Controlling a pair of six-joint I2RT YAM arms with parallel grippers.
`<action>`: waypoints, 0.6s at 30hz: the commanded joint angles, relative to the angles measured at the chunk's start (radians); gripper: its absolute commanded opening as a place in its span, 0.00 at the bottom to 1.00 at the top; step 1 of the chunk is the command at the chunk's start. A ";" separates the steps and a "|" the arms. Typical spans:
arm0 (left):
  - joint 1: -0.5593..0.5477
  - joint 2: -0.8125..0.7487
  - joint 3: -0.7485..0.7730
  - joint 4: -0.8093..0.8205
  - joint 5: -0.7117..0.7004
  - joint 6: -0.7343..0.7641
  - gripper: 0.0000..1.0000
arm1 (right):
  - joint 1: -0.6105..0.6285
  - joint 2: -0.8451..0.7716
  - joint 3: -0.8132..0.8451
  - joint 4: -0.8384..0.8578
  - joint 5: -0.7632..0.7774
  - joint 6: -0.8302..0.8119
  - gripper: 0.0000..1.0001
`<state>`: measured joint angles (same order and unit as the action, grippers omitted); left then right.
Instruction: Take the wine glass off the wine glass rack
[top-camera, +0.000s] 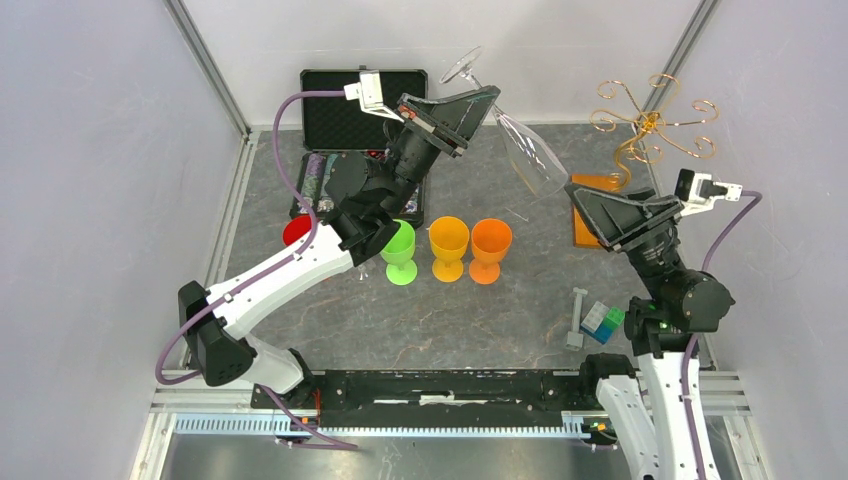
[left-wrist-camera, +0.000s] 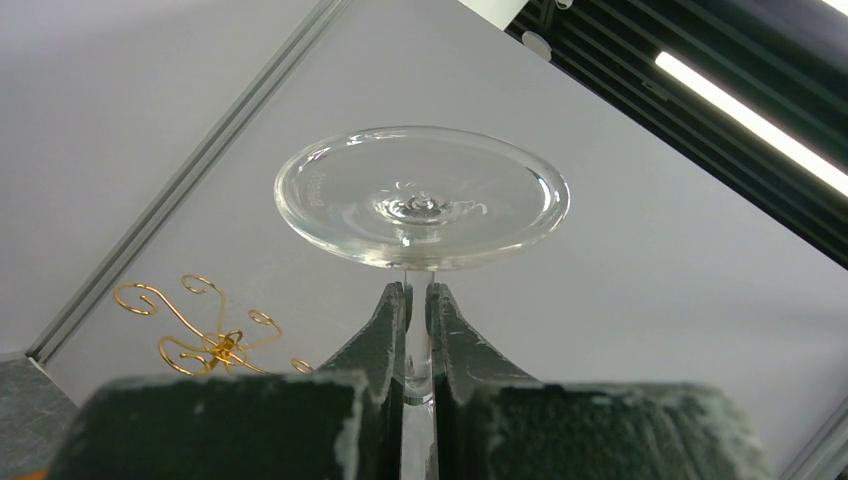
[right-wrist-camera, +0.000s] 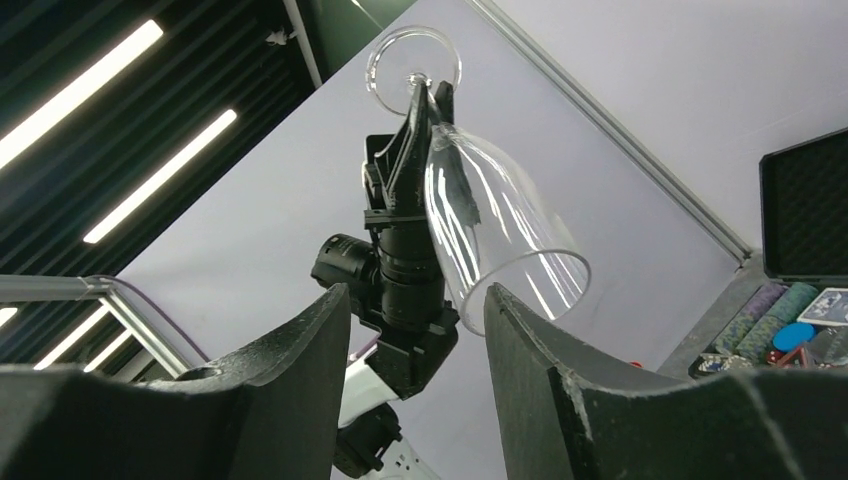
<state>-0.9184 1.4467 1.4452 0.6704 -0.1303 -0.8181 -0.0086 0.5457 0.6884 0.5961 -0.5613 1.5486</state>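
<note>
Aloft, one wine glass (top-camera: 530, 155) pinched in left hand (left-wrist-camera: 418, 300), right hand (right-wrist-camera: 418, 300) parted nearby, one rack (top-camera: 650, 125).

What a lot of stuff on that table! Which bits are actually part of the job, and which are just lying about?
Part of the job: wine glass, held by its stem in the left tool; gold wine glass rack; right tool, open near the bowl.
Just lying about: black case, red cup, green cup, yellow cup, orange cup, toy blocks.
</note>
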 joint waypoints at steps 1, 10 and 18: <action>-0.004 -0.022 0.012 0.063 -0.025 0.025 0.02 | 0.001 0.033 0.052 0.077 -0.047 0.029 0.57; -0.004 -0.009 0.011 0.096 -0.026 0.037 0.02 | 0.001 0.086 0.039 0.117 -0.065 0.040 0.55; -0.004 0.028 0.004 0.117 -0.032 -0.024 0.02 | 0.003 0.141 0.010 0.357 -0.036 0.146 0.42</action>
<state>-0.9184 1.4540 1.4452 0.7052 -0.1314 -0.8146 -0.0086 0.6750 0.6994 0.7879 -0.6056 1.6367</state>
